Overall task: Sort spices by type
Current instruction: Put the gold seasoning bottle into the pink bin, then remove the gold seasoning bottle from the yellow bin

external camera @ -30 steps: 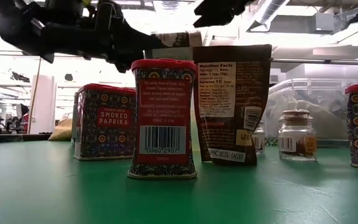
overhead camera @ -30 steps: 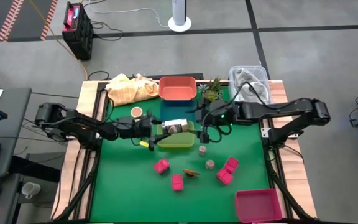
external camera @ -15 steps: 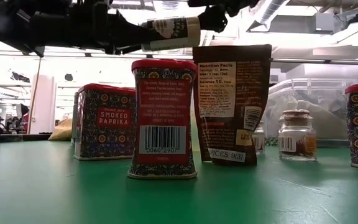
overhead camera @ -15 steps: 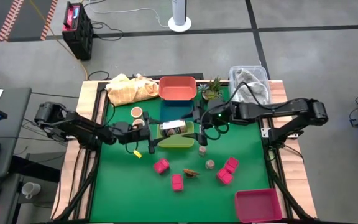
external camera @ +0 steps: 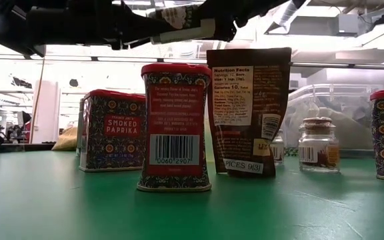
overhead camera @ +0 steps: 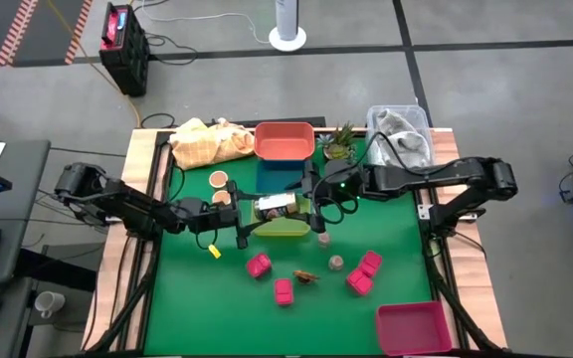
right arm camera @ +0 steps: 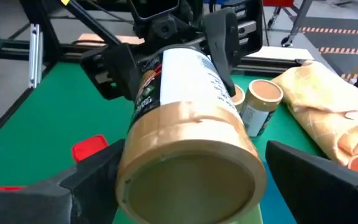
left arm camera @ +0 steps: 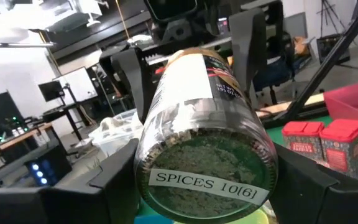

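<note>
Spice jar (overhead camera: pixel 276 205), lying on its side in mid-air, sat clamped between the fingers of the left end effector (overhead camera: pixel 250 211), its glass base with a "SPICES" label facing that arm's wrist camera (left arm camera: pixel 205 180) and its tan lid (right arm camera: pixel 188 165) pointing toward the right end effector (overhead camera: pixel 311 200). The right end effector stood with its fingers spread wide on either side of the lid end, not closed on it. Directly under the held jar lay a yellow-green tray (overhead camera: pixel 286 225) on the green surface (overhead camera: pixel 197 308), with a red bin (overhead camera: pixel 285 140) beyond it and a yellow cloth (overhead camera: pixel 207 141) beside that bin. Just past the left end effector stood two short tan-lidded jars (overhead camera: pixel 219 180). Below the right end effector, another small jar (overhead camera: pixel 323 238) stood at the tray's corner, and further out sat pink paprika tins (overhead camera: pixel 258 265), a brown pouch (overhead camera: pixel 306 276) and a greyish round jar (overhead camera: pixel 336 263). A pink bin (overhead camera: pixel 413 326) rested at the surface's near corner, well apart from both arms. A small green plant (overhead camera: pixel 340 142) and a clear plastic tub (overhead camera: pixel 401 131) stood behind the right arm.
</note>
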`<state>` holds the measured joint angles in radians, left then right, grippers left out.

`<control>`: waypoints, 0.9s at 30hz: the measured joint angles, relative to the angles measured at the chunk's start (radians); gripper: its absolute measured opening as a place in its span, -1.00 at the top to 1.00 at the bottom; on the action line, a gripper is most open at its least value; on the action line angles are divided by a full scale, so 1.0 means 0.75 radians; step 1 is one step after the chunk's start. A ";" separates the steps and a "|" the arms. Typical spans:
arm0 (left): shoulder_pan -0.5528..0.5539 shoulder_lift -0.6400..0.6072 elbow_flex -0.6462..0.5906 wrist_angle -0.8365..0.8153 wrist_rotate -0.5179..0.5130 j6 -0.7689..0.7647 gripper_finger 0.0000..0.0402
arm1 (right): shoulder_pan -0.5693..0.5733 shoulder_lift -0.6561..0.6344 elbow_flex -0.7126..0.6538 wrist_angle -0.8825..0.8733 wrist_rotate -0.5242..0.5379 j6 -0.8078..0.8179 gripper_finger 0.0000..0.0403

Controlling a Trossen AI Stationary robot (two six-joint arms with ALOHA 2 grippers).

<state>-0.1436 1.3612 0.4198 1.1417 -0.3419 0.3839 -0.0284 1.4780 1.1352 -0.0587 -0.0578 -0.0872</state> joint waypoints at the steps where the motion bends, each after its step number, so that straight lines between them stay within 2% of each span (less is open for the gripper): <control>1: 0.000 0.000 0.000 0.000 0.001 -0.005 -0.34 | 0.000 0.000 0.000 0.002 0.000 0.000 -0.96; 4: 0.000 0.000 0.000 0.000 0.006 -0.016 -0.36 | 0.003 0.000 0.000 0.005 0.000 0.000 -0.87; 8: 0.000 -0.001 0.002 0.011 0.008 -0.029 -0.54 | 0.002 0.000 0.000 0.033 -0.008 -0.021 -0.65; 14: 0.000 -0.001 0.003 0.008 0.008 -0.106 -0.50 | -0.002 0.000 0.001 0.049 -0.037 -0.050 -0.20; 16: 0.000 -0.001 0.003 0.002 -0.035 -0.115 -0.49 | -0.009 0.000 0.001 0.027 -0.036 -0.076 -0.01; 19: -0.003 -0.005 0.003 -0.036 -0.177 -0.134 -0.50 | -0.037 0.000 0.002 -0.026 -0.020 -0.082 0.25; 21: -0.004 -0.031 0.003 -0.076 -0.186 -0.154 -0.51 | -0.055 0.000 0.019 -0.092 -0.013 -0.096 0.38; 24: -0.006 -0.071 0.020 -0.207 -0.180 -0.207 -0.51 | -0.070 -0.001 0.049 -0.149 -0.012 -0.109 0.43; 27: -0.005 -0.103 0.054 -0.421 -0.185 -0.288 -0.51 | -0.070 0.043 0.051 -0.180 -0.032 -0.111 0.32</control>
<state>-0.1474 1.2837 0.4607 0.8262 -0.4808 0.1680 -0.0808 1.5105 1.1736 -0.1940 -0.0818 -0.1701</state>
